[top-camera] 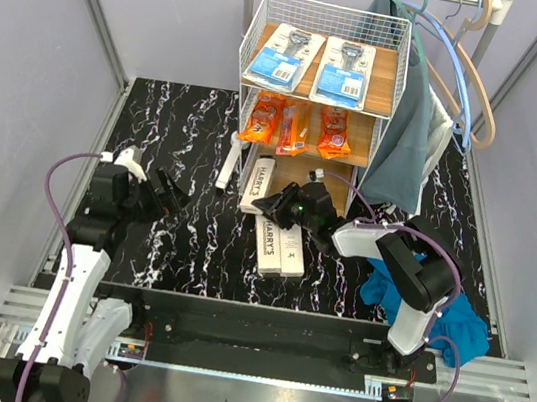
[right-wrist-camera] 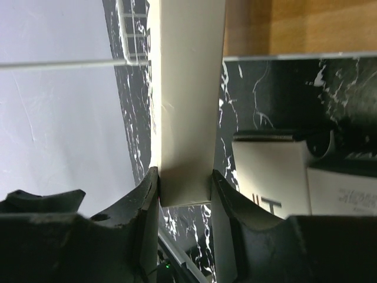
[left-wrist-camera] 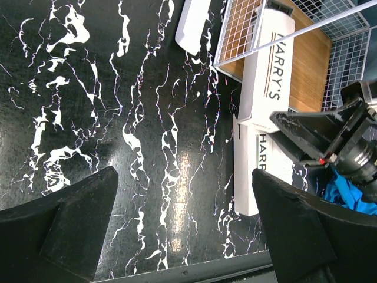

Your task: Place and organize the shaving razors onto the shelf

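Pinching the near end of a long white cardboard box [right-wrist-camera: 185, 88], my right gripper [right-wrist-camera: 185, 183] holds it partly inside the bottom tier of the white wire-mesh, wooden-boarded shelf [top-camera: 330, 6]. Gripped so far back, it could swivel and snag the mesh. My left gripper [left-wrist-camera: 185, 227] hangs spread, empty. The box reads "HARRY'S"; its twin [left-wrist-camera: 259, 177] on the black marbled table [left-wrist-camera: 118, 118] shows "HARRY".
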Robot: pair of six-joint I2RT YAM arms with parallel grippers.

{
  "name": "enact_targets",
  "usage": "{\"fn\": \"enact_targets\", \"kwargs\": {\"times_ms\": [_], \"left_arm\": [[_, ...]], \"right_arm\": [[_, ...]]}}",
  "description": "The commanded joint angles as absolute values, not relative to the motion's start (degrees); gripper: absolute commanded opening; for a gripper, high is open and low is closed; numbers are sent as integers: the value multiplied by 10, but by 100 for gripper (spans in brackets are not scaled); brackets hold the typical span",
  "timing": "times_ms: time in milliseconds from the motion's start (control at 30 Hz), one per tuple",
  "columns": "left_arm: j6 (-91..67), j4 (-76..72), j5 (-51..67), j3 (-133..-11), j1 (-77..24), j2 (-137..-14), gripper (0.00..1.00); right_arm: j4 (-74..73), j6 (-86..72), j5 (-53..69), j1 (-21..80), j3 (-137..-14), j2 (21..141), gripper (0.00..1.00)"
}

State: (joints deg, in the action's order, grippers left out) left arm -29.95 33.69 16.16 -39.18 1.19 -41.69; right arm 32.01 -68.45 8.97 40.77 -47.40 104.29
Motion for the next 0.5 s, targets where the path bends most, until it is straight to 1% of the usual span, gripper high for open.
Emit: {"fn": "enact_targets", "kwargs": {"times_ms": [0, 300, 467], "left_arm": [[-291, 316, 181, -393, 14, -420, 99], [-292, 310, 188, -389, 13, -423, 99], [-296, 301, 189, -384, 9, -426, 99]], "right_arm": [[371, -686, 117, 380, -517, 1058, 11], [365, -682, 150, 353, -573, 1124, 13], [364, -692, 156, 347, -590, 1155, 16]]}}
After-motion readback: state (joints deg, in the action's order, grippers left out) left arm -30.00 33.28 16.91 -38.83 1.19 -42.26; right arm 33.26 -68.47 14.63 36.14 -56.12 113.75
